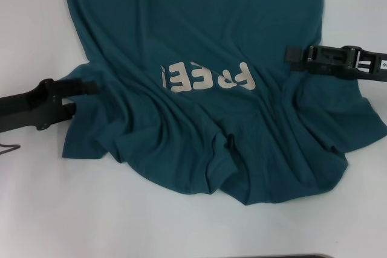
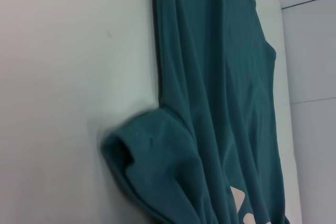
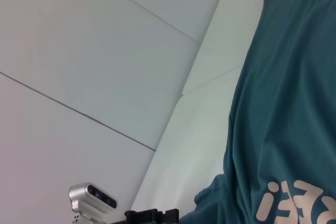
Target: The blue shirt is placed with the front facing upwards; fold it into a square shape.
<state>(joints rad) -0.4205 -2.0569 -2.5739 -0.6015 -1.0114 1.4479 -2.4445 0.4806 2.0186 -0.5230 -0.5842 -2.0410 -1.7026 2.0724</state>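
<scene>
A plain white table [image 1: 36, 209] was seen under everything. The blue shirt [image 1: 205, 40] was laid directly on it, front side up, and it was spread over most of the middle of the surface. The far part of the shirt was flat, while the near part was bunched into many folds and wrinkles. Off-white block letters [image 1: 208, 78] were shown on the chest. One sleeve [image 2: 152, 166] was rested on the table with its edge curled up. White surface was left visible on both sides and in front of the cloth.
</scene>
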